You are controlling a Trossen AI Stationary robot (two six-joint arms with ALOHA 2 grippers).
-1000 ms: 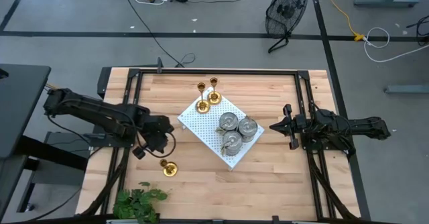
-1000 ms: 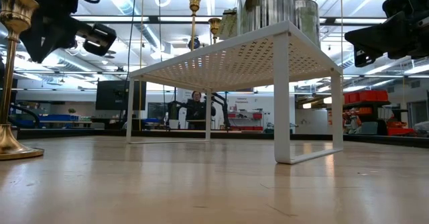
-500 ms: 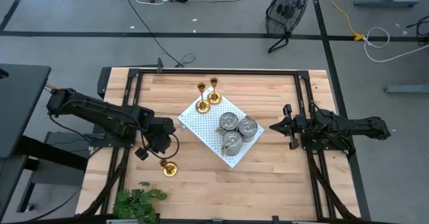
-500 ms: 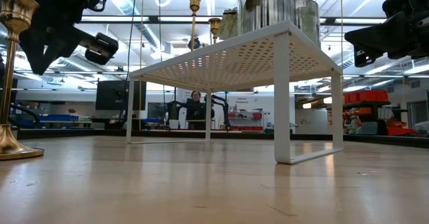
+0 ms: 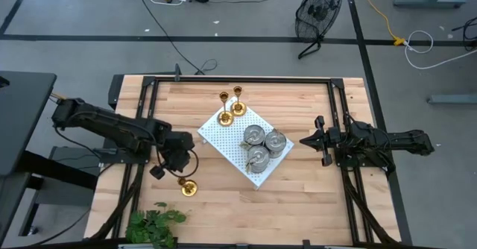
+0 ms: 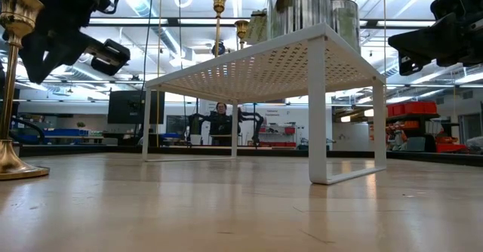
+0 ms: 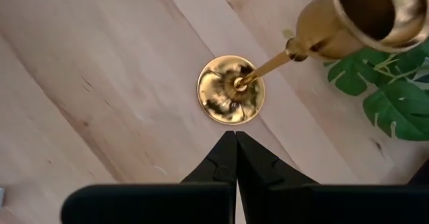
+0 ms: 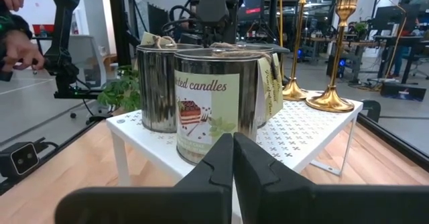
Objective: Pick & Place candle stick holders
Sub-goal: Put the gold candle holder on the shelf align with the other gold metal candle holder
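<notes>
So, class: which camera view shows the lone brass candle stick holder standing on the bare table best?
The left wrist view: brass holder shown large from above, base whole, cup cut off at the edge. The high view shows it tiny; the low view crops it at the edge; the right wrist view misses it.

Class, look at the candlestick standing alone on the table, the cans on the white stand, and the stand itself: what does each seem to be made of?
Lone candlestick: probably brass or brass-plated metal, polished; golden with mirror-like reflections on its base.
Cans: likely tin or steel, silvery and shiny, with paper labels reading "candles".
White stand: seemingly painted sheet metal, matte white, punched with regular small holes; plastic cannot be ruled out.
</notes>
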